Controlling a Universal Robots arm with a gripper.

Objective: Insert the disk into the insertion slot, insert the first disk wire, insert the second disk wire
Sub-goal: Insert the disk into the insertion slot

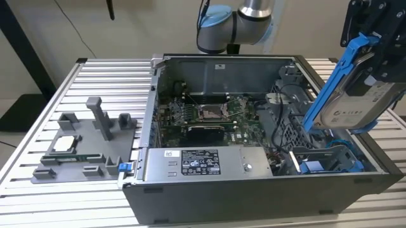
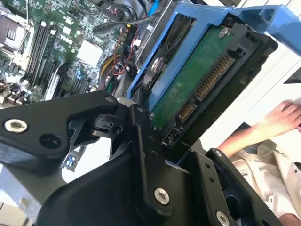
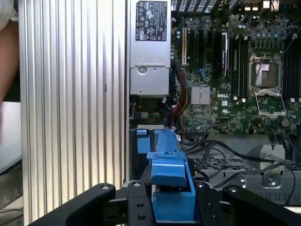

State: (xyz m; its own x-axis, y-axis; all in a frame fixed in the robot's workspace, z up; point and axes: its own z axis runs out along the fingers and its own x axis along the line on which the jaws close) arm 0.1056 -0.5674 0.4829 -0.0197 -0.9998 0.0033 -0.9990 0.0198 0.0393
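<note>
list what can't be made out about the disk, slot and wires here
Insertion slot: mouth partly hidden behind the held disk, first wrist view.
Gripper, shut on the disk: contact pads hidden by the blue carrier, first wrist view.
Disk wires: indistinguishable among tangled cables, first wrist view.

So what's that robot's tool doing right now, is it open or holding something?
Tool: closed on the disk, gripping its blue carrier, with the disk tilted over the open computer case.

Exterior view angled down at computer case (image 1: 254,197); both wrist views close over its motherboard (image 2: 51,42) (image 3: 225,94).
</note>
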